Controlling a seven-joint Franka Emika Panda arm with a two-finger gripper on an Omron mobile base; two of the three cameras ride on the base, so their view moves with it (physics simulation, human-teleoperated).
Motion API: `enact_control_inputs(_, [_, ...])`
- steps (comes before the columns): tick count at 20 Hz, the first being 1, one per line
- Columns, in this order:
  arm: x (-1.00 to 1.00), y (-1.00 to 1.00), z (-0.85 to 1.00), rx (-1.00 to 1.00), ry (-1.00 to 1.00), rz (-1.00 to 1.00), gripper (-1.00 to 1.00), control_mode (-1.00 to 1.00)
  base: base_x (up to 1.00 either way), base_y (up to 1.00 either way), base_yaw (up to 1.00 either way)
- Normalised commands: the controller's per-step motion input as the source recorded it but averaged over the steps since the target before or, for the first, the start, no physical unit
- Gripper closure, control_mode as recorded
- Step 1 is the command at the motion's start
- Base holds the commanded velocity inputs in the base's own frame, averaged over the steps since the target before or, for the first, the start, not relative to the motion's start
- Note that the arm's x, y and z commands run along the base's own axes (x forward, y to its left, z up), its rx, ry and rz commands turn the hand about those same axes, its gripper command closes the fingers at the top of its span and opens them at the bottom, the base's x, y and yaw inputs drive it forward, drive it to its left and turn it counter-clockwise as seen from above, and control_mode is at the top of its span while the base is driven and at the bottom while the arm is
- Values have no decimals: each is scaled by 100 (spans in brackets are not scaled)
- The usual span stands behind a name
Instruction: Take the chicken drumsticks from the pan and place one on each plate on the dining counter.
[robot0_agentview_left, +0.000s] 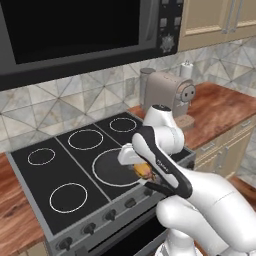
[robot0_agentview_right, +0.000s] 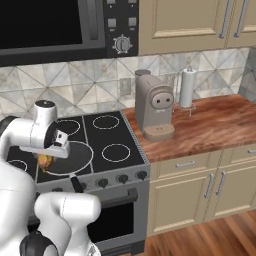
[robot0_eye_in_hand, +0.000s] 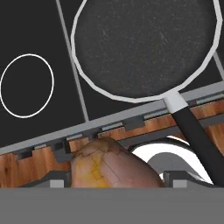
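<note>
My gripper (robot0_eye_in_hand: 116, 181) is shut on one chicken drumstick (robot0_eye_in_hand: 113, 164), a lumpy golden-brown piece that sits between the two fingertips. In the left base view the gripper (robot0_agentview_left: 140, 167) holds the drumstick (robot0_agentview_left: 143, 171) above the pan's near right rim. The pan (robot0_eye_in_hand: 144, 43) is round, dark grey and pale-rimmed, and its inside shows bare. Its black handle (robot0_eye_in_hand: 197, 135) points off the stove front. The right base view has the drumstick (robot0_agentview_right: 46, 161) under the hand, left of the pan (robot0_agentview_right: 75, 157). The plates and the dining counter are out of view.
The pan sits on a black stove top (robot0_agentview_left: 45, 175) with white burner rings. A microwave (robot0_agentview_left: 75, 30) hangs overhead. A beige coffee machine (robot0_agentview_right: 155, 107) and a paper towel roll (robot0_agentview_right: 186, 87) stand on the wood counter (robot0_agentview_right: 215, 125) to the right.
</note>
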Motion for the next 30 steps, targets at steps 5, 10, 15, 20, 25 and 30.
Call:
enact_control_inputs(5, [0, 0, 0, 0, 0, 0, 100, 100, -74, 7, 8])
enact_control_inputs(10, [0, 0, 0, 0, 0, 0, 100, 100, -64, 35, 38])
enact_control_inputs(15, [0, 0, 0, 0, 0, 0, 100, 100, -24, 55, 89])
enact_control_inputs(20, [0, 0, 0, 0, 0, 0, 100, 100, -13, 30, 100])
enact_control_inputs(25, [0, 0, 0, 0, 0, 0, 100, 100, -4, 34, 100])
enact_control_inputs(30, [0, 0, 0, 0, 0, 0, 100, 100, 8, 25, 100])
